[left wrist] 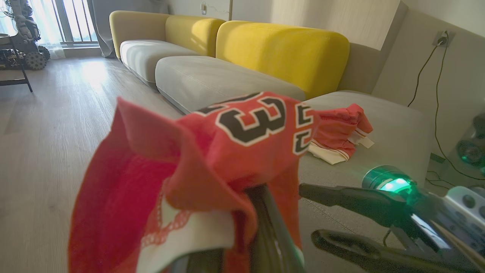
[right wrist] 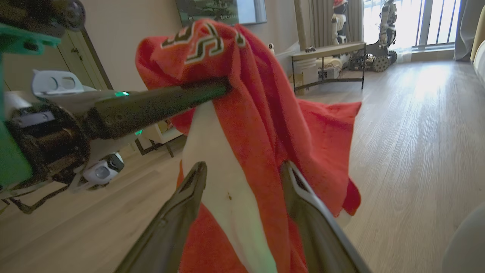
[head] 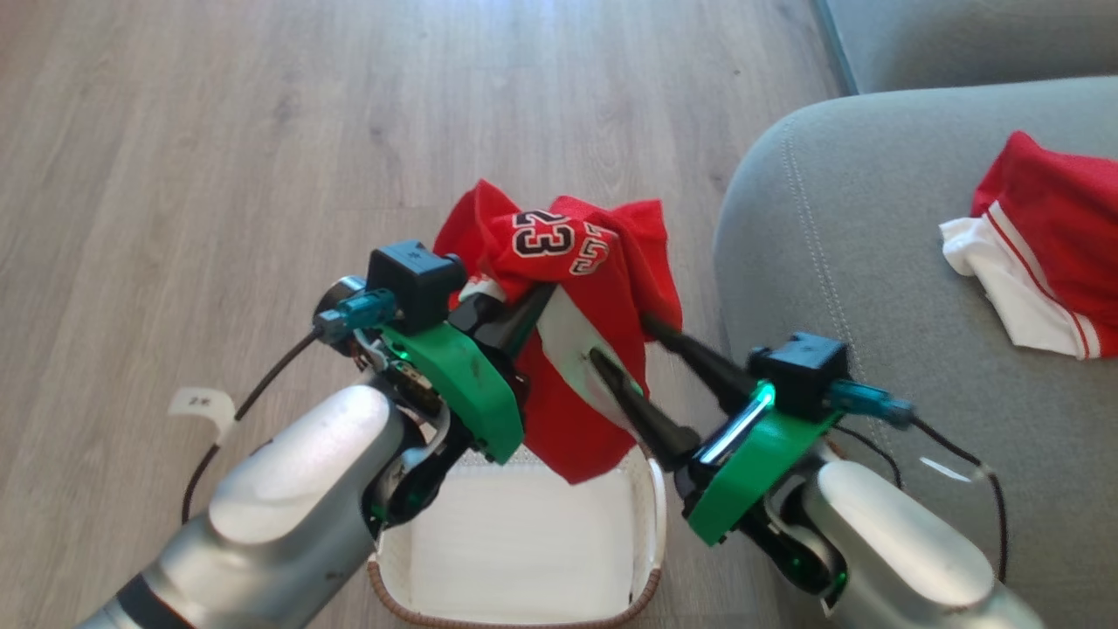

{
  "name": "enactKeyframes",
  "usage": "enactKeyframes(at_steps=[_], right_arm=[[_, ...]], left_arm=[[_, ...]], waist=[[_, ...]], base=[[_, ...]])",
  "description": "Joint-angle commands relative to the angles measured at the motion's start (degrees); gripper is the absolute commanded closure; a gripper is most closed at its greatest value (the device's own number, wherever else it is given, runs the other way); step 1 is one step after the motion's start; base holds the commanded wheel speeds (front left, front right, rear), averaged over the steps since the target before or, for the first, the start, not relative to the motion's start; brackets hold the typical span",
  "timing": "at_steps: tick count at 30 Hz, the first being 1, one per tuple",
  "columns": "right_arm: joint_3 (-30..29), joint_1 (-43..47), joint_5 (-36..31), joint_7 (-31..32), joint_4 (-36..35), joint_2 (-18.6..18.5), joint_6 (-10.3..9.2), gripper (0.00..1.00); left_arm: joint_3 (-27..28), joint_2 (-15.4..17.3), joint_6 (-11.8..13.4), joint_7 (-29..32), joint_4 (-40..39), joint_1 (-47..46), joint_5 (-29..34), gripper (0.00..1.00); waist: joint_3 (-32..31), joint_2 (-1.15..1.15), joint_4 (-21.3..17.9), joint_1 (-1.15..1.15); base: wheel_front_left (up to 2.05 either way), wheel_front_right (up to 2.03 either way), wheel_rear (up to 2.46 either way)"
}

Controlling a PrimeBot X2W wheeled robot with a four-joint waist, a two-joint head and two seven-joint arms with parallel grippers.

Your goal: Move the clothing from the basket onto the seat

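Left pincer (head: 541, 297) is clamped shut on the red jersey (head: 568, 253), which hangs above the basket (head: 653, 524). My right pincer (head: 625, 341) is wide apart, fingers (head: 638, 404) right at the hanging cloth. The seat (head: 830, 227) is just beside. If I swing fast, the jersey may slip off, or snag on those fingers.

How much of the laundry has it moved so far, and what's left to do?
Done: one red and white garment already lies on the grey seat. In hand: the left gripper is shut on the red jersey, lifted above the basket; the open right gripper straddles its hanging part. Left: carrying the jersey over to the seat. The basket floor that shows looks bare.
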Motion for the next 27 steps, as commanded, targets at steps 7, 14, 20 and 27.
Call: enactKeyframes(at_steps=[7,14,20,27], right_arm=[[8.2,-8.4,6.8,1.6,8.8,-0.3,-0.01,0.0],[13.6,-11.3,10.8,2.3,13.4,0.5,-0.01,0.0],[15.6,-13.4,11.9,-0.6,15.6,1.4,-0.01,1.0],[16.9,-14.1,13.4,-1.6,16.1,1.1,-0.01,1.0]], left_arm=[[0.0,-1.3,-1.6,0.7,-1.5,-4.3,0.8,1.0],[-1.6,-2.5,-2.2,1.4,-1.7,-3.9,0.6,1.0],[-2.0,-2.6,-2.2,1.5,-1.5,-3.5,0.2,1.0],[-1.6,-2.0,-1.6,1.0,-1.3,-3.3,0.2,1.0]], waist=[[-1.1,0.0,3.5,0.0],[-1.9,0.0,5.3,0.0],[-1.9,0.0,6.0,0.0],[-1.6,0.0,5.9,0.0]], base=[[0.0,0.0,0.0],[0.0,0.0,0.0],[0.0,0.0,0.0],[0.0,0.0,0.0]])
